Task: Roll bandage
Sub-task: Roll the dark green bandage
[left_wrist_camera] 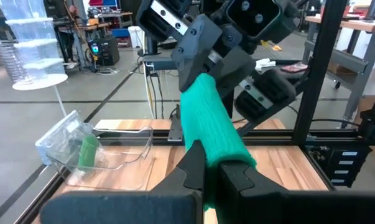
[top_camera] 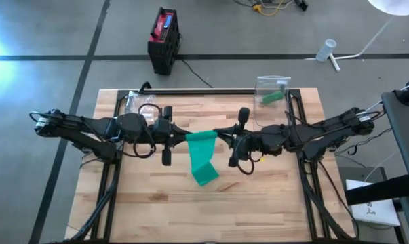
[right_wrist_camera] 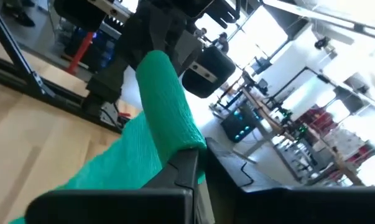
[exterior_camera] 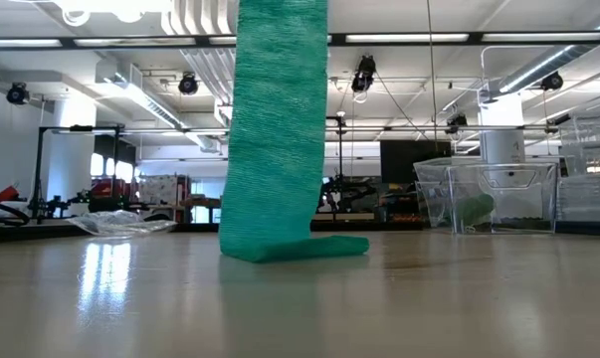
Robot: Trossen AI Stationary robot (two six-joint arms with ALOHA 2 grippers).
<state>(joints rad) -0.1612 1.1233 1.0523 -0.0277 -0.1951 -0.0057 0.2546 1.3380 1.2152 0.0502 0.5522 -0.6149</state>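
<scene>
Left gripper (top_camera: 179, 137) and right gripper (top_camera: 221, 135), both clamped on green bandage (top_camera: 203, 154) strung between; tail hanging below to table (top_camera: 272, 203), likely tensioned for rolling.

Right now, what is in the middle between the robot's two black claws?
In the high view, the green stretchy bandage spans the gap between the left gripper and right gripper. Both pinch its top edge; its tail hangs onto the wooden table.
</scene>
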